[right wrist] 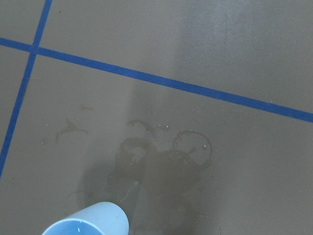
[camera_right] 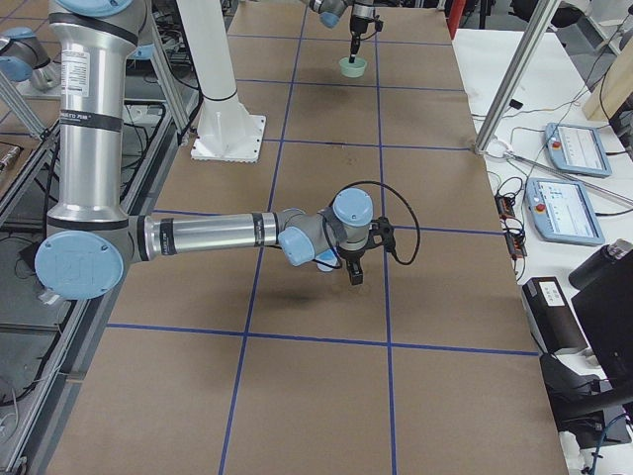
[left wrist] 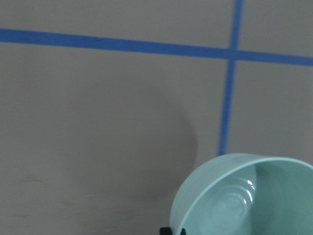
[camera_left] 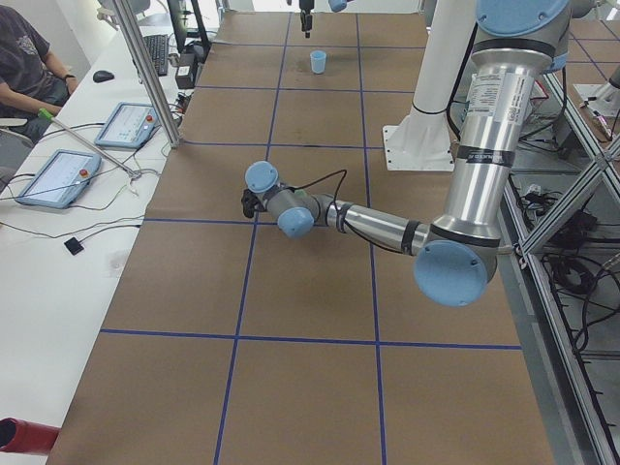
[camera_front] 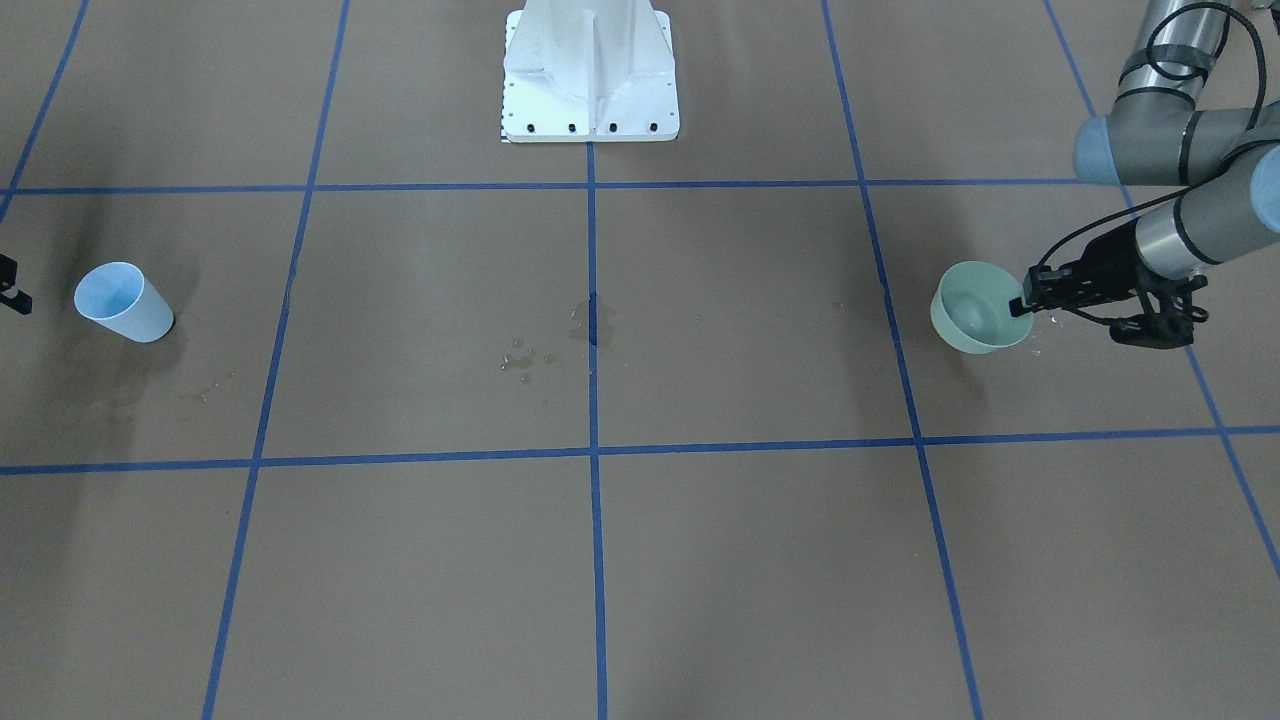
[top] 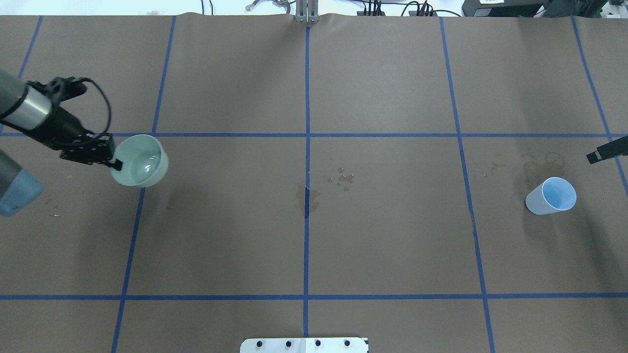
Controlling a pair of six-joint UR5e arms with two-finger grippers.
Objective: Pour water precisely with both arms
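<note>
My left gripper is shut on the near rim of a pale green bowl. The bowl also shows in the left wrist view. Water shows inside it as faint ripples and white glints. The bowl is held up off the table. A light blue cup stands upright on the opposite side. My right gripper shows only as a black tip at the view's edge, beside and apart from the cup. I cannot tell whether it is open or shut.
The white pedestal base stands at mid table on the robot's side. Water drops and a dark stain lie at the centre. Wet ring marks lie by the cup. A seated operator and tablets are beyond the far edge.
</note>
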